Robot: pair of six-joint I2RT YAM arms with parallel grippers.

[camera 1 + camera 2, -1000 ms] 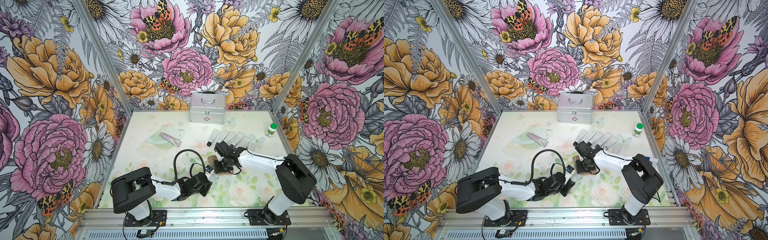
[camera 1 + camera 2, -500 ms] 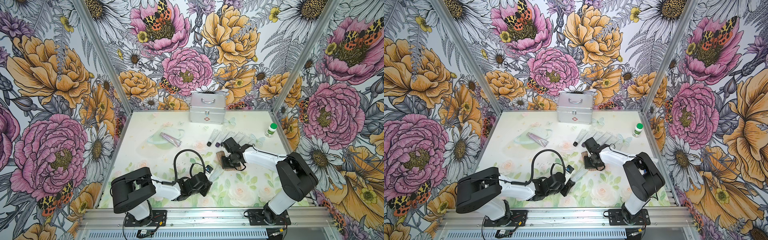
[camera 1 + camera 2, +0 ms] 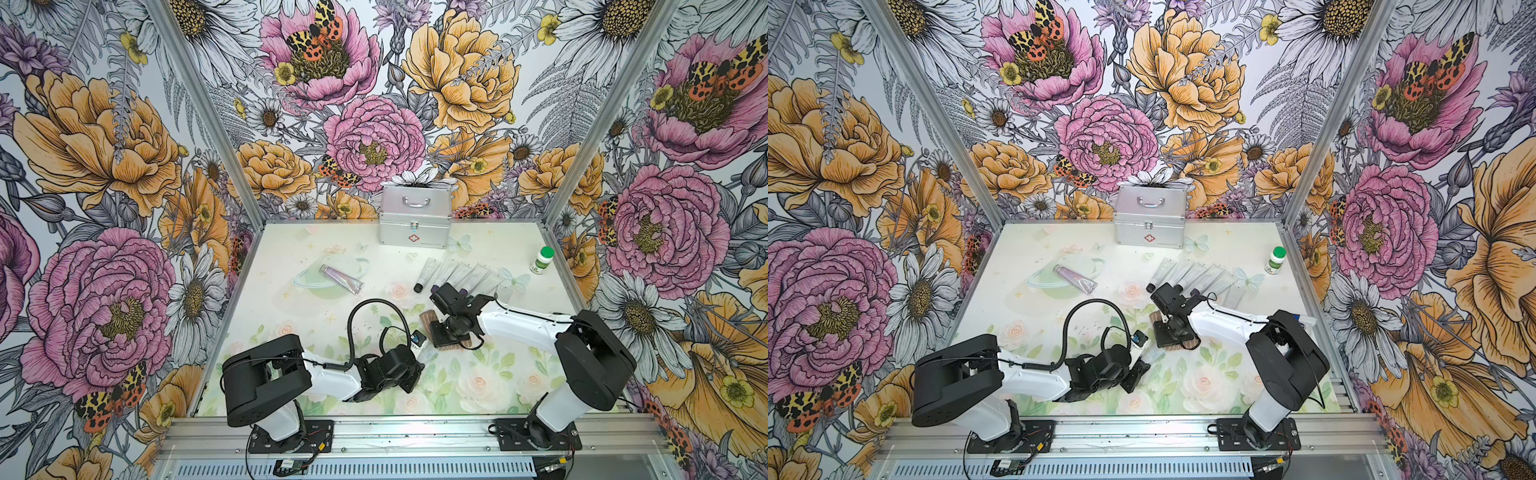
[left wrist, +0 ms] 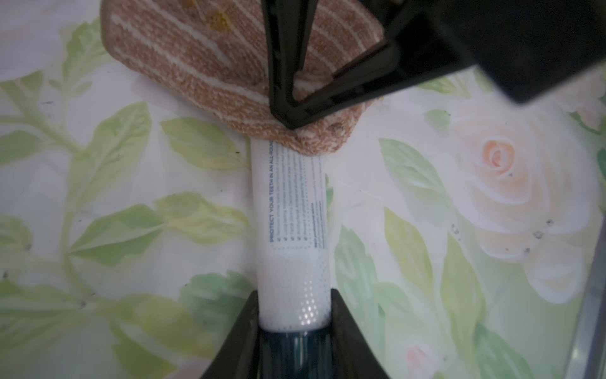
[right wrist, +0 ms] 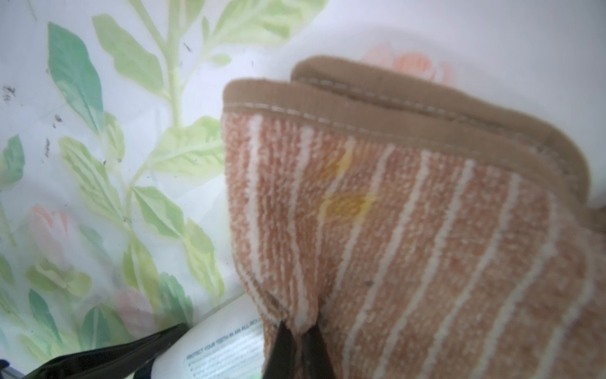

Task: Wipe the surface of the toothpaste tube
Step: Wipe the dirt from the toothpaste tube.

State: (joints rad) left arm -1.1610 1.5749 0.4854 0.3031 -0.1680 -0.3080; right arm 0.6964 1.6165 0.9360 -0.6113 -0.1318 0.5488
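my left hand (image 4: pixel 293 323) clenched on cap end of white printed plastic toothpaste tube (image 4: pixel 290 213), lying on table (image 4: pixel 98 170) | tube's other end under corner of folded orange-and-white striped terry cloth (image 4: pixel 203 65) | my right hand (image 5: pixel 296 331) pinches cloth | I judge: press lightly, drag cloth capward

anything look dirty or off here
Yes: the brown striped terry cloth carries yellow stains near its hemmed edge, odd for something wiping the white toothpaste tube. Small dark specks also dot the floral table mat.

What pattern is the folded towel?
Orange-brown terry towel, thin white stripes, tan hem; right wrist view.
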